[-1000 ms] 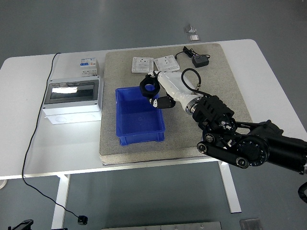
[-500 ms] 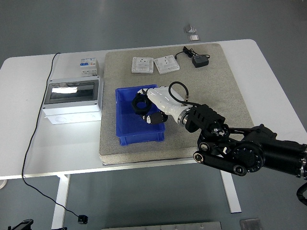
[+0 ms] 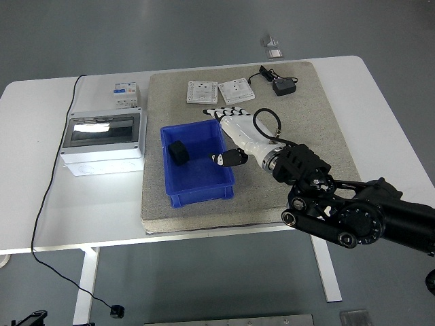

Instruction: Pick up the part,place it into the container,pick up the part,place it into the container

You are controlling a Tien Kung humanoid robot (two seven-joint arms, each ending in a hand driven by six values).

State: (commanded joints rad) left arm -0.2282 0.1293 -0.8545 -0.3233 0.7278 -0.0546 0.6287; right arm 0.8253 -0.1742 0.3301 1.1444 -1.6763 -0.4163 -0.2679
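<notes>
A blue bin (image 3: 197, 182) stands on the grey mat, and a black ring-shaped part (image 3: 179, 152) lies inside it near its left wall. My right hand (image 3: 228, 132), white with black fingertips, hovers over the bin's right rim with fingers spread and nothing in them. Its black arm runs in from the lower right. Two white socket plates (image 3: 202, 92) (image 3: 236, 90) lie side by side at the mat's back. A black power adapter (image 3: 283, 86) with its cord rests at the back right. The left arm is almost out of sight.
A grey mat (image 3: 306, 129) covers the table's middle. A white enclosure box with a clear lid (image 3: 103, 141) sits left of the bin, a small breaker (image 3: 125, 94) behind it. A black cable (image 3: 58, 156) trails off the front edge.
My right hand carried the black part from behind the bin to over it, then let go; the part now lies in the bin and the hand has drawn back right, fingers spread.
</notes>
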